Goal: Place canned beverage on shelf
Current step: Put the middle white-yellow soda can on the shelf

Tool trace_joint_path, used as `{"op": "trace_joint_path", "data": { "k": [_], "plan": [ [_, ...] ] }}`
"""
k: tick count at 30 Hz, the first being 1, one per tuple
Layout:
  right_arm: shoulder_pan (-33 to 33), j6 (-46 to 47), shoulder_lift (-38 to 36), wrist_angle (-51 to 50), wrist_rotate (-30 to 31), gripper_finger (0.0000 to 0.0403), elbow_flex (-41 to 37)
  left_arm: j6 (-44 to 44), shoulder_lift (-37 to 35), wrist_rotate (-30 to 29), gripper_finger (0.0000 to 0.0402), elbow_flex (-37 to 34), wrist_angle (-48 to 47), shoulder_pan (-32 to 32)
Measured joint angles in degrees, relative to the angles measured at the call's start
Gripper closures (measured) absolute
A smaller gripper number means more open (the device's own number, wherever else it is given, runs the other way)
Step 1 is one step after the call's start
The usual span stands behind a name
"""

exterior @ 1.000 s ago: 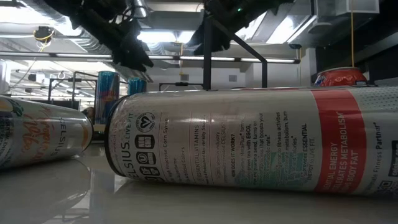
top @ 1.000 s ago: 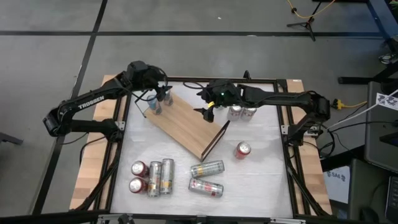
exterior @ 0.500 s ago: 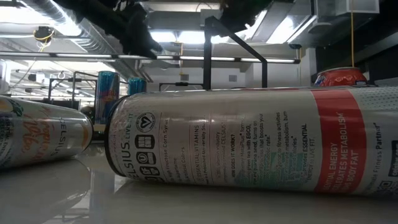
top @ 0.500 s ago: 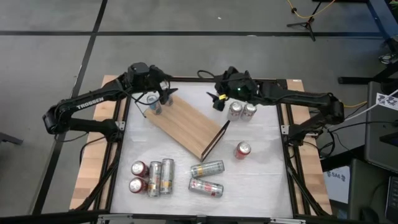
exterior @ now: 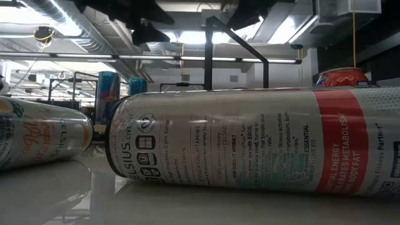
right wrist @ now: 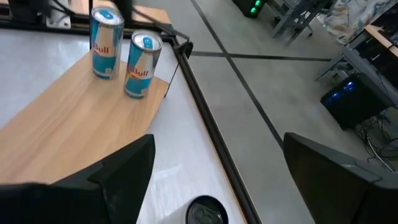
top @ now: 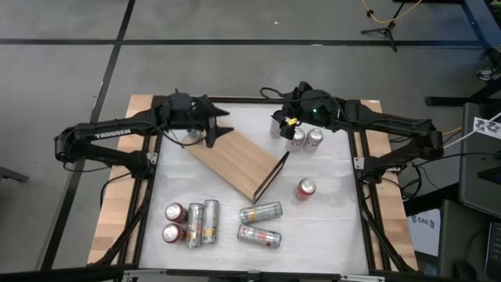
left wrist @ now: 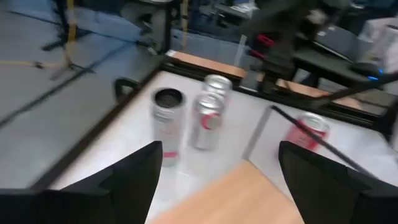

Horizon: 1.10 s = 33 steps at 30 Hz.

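Observation:
The shelf (top: 235, 160), a light-brown board on a thin black frame, stands slantwise in the middle of the table. Two blue cans (top: 192, 135) stand upright on its far-left end and also show in the right wrist view (right wrist: 118, 53). My left gripper (top: 221, 129) hovers open and empty just right of them, above the board (left wrist: 217, 193). My right gripper (top: 277, 125) is open and empty at the far side, beside upright silver cans (top: 304, 139). These cans also show in the left wrist view (left wrist: 205, 121).
Two silver cans (top: 260, 223) lie on the table near the front, filling the low view (exterior: 250, 140). Several more cans (top: 192, 223) stand or lie at the front left. A red can (top: 305, 188) stands right of the shelf's black end frame (top: 270, 176).
My left gripper has risen from the blue cans, which stay upright on the shelf, and has gone a little toward the table's right edge. My right gripper has gone from over the shelf's right end toward the far right, to the upright silver cans.

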Motion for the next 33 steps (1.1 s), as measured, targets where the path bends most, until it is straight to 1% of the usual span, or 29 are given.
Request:
{"op": "trace_joint_path", "data": {
  "k": [6, 11, 16, 18, 22, 24, 26, 28, 31, 33],
  "plan": [
    [0.00, 0.02, 0.19, -2.98, -0.02, 0.0054, -0.02, -8.72, -0.52, -0.56, 0.0090, 0.04, -0.31, -8.61],
    [0.00, 0.04, 0.26, -3.04, -0.75, 0.0054, -0.04, -15.60, -0.63, -4.69, 0.0090, 0.04, -0.75, -16.05],
    [0.00, 0.04, 0.26, -3.03, -2.37, 0.0054, -0.04, -21.98, -0.63, -8.42, 0.0090, 0.48, -3.17, -22.09],
    [0.00, 0.03, 0.26, -3.01, -3.05, 0.0054, -0.04, -23.10, -0.58, -11.47, 0.0090, 2.91, -7.94, -24.27],
    [0.00, 0.04, 0.26, -2.97, -3.68, 0.0054, -0.04, -22.63, 0.09, -21.84, 0.0090, 10.50, -20.16, -27.89],
    [0.00, 0.06, 0.26, -2.97, -3.87, 0.0054, -0.04, -22.77, 0.74, -24.78, 0.0090, 13.92, -25.60, -29.06],
    [0.00, 0.05, 0.28, -3.01, -4.00, 0.0054, -0.04, -24.52, 1.34, -25.92, 0.0090, 17.06, -29.40, -29.90],
    [0.00, 0.05, 0.28, -2.97, -4.07, 0.0054, -0.04, -28.07, 2.06, -26.04, 0.0090, 19.63, -34.62, -30.92],
    [0.00, 0.06, 0.28, -2.99, -4.11, 0.0054, -0.04, -36.62, 3.72, -25.18, 0.0090, 22.93, -44.06, -32.62],
    [0.00, 0.06, 0.28, -2.97, -4.11, 0.0054, -0.04, -43.89, 4.84, -22.40, 0.0090, 24.72, -51.71, -33.74]
  ]
}}
